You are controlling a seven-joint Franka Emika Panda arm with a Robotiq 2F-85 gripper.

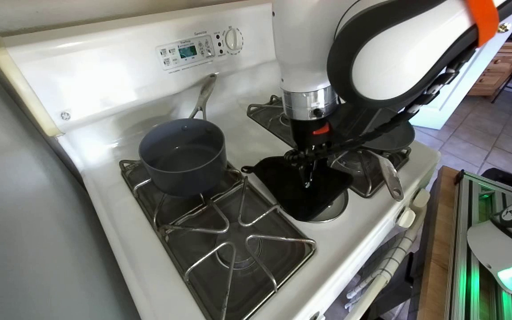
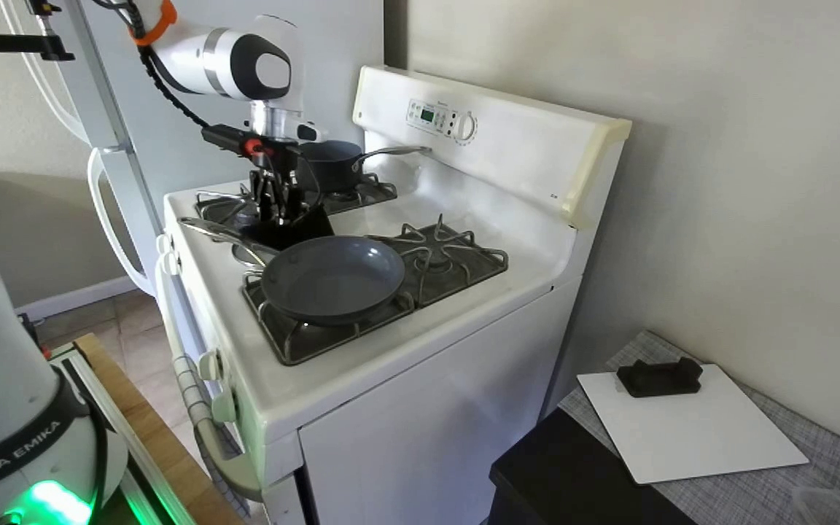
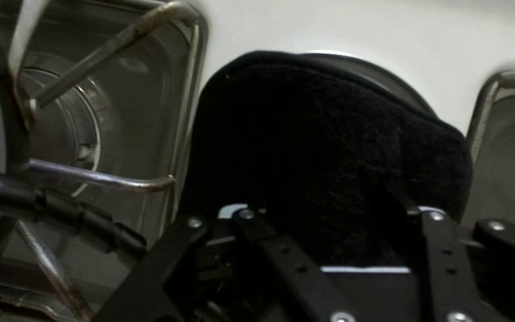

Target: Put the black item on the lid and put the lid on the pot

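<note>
The jointed black hand (image 3: 329, 208) looms up front in the wrist view, spread apart over the square black cloth pad (image 3: 329, 129), which lies across the round glass lid (image 1: 337, 207); only the exterior views catch the deep round dark-grey pot (image 1: 188, 178)!

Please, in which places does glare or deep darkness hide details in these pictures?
In an exterior view, glare burns out a patch of the glossy white stove back panel; in the wrist view, the squarish black fabric pad loses most texture.
</note>
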